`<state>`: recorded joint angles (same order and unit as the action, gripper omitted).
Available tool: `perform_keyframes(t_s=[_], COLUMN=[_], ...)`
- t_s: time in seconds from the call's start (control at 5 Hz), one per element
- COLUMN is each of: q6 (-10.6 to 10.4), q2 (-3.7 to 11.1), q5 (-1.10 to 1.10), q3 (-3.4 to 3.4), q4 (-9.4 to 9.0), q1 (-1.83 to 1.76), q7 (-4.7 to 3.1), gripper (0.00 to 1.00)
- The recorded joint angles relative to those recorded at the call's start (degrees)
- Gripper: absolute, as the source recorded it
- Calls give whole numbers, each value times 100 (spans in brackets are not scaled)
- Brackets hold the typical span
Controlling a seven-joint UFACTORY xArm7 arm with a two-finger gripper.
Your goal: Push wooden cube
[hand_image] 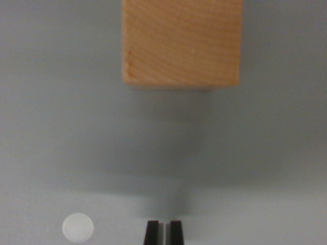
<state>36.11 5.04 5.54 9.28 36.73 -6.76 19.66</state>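
Observation:
A light wooden cube (181, 43) with visible grain fills the top middle of the wrist view, cut off by the upper edge, resting on a grey surface. My gripper (164, 232) shows only as two black fingertips at the bottom edge, nearly together with a thin gap and nothing held between them. The cube lies well ahead of the fingertips, apart from them, slightly toward the wrist view's right.
A small white round spot (77, 227) sits on the grey surface (265, 153) at the bottom left, beside the fingertips. A soft shadow runs from the cube down toward the gripper.

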Motion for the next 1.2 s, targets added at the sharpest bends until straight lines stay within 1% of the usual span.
perform_keyframes(t_s=[0.2, 0.4, 0.6, 0.8, 1.0, 1.2], q6=[23, 23, 63, 63, 116, 116], q2=[48, 48, 133, 133, 248, 248], q5=[5, 5, 15, 15, 27, 27], q3=[-6, -6, -18, -18, -33, -33], q4=[71, 71, 196, 196, 363, 363], q1=[2, 2, 5, 5, 10, 10], q7=[-7, -7, -20, -20, -36, -36], gripper=[100, 100, 100, 100, 100, 100])
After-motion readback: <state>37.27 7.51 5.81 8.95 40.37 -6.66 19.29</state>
